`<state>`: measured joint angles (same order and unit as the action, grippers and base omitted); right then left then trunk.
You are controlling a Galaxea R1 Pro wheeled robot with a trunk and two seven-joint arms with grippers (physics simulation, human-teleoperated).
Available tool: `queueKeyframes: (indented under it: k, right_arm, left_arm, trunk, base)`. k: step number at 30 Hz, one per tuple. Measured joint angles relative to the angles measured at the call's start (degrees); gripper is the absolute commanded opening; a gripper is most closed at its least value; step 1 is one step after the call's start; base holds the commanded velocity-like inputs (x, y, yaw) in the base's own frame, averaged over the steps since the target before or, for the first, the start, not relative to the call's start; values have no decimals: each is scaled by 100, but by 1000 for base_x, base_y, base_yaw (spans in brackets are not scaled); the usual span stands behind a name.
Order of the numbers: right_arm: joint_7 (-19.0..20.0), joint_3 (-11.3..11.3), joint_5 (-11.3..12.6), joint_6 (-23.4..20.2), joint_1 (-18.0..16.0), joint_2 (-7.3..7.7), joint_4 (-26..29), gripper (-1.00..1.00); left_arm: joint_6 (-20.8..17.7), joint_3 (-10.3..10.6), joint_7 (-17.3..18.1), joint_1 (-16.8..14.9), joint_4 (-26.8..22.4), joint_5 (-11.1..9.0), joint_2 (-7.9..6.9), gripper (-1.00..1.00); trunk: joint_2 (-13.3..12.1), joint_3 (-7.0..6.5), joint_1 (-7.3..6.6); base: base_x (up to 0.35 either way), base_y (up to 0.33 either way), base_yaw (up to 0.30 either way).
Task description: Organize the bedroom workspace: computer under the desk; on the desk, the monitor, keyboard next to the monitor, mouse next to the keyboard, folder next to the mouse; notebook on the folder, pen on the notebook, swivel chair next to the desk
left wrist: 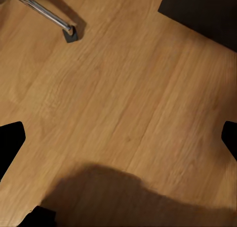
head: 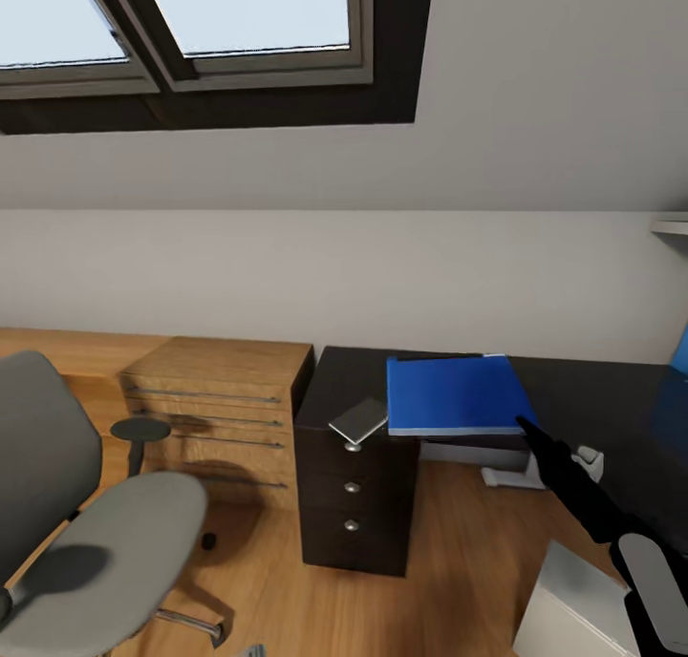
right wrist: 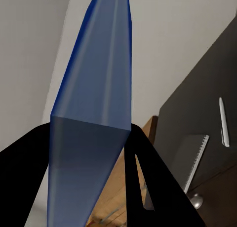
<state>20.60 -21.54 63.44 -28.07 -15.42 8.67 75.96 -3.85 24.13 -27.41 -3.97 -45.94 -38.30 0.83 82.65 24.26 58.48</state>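
Note:
My right gripper (head: 524,422) is shut on the near right corner of the bright blue folder (head: 449,394), which hangs flat just over the black desk (head: 336,375). In the right wrist view the folder (right wrist: 94,88) runs edge-on between the black fingers (right wrist: 148,182). The dark grey notebook (head: 360,419) lies at the desk's left front edge, overhanging it a little, and the white pen (right wrist: 223,122) lies on the desk to the right of the notebook (right wrist: 195,155). The grey swivel chair (head: 91,542) stands at the near left. The light grey computer (head: 573,604) sits on the floor at the bottom right. My left gripper (left wrist: 118,138) hangs open above the wood floor.
The black drawer unit (head: 354,490) stands under the desk's left end, against low wooden shelving (head: 220,399). A chrome chair leg with its castor (left wrist: 68,31) lies near my left gripper. White desk feet (head: 521,473) rest on the floor under the desktop. Skylights sit above.

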Motion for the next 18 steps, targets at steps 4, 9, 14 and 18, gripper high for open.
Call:
queueKeyframes:
  k: [4,9,14,18]
  right_arm:
    - [238,18,4,21,0,-7,9,-100]
    - [312,25,-45,35,1,-12,-23,-100]
    - [308,28,-56,46,1,-12,-35,-100]
    - [296,35,-121,143,1,-12,-38,-100]
  left_arm:
    - [0,1,2,1,23,2,-1,100]
    - [0,3,0,1,25,15,-5,100]
    - [0,4,-2,2,25,23,-1,100]
    - [0,13,4,-2,20,33,4,100]
  trunk:
    - [0,0,0]
    - [-1,0,3]
    - [-1,0,3]
    - [-1,0,3]
  base:
    - [305,0,0]
    - [133,0,-194]
    - [14,0,-286]
    - [2,0,-292]
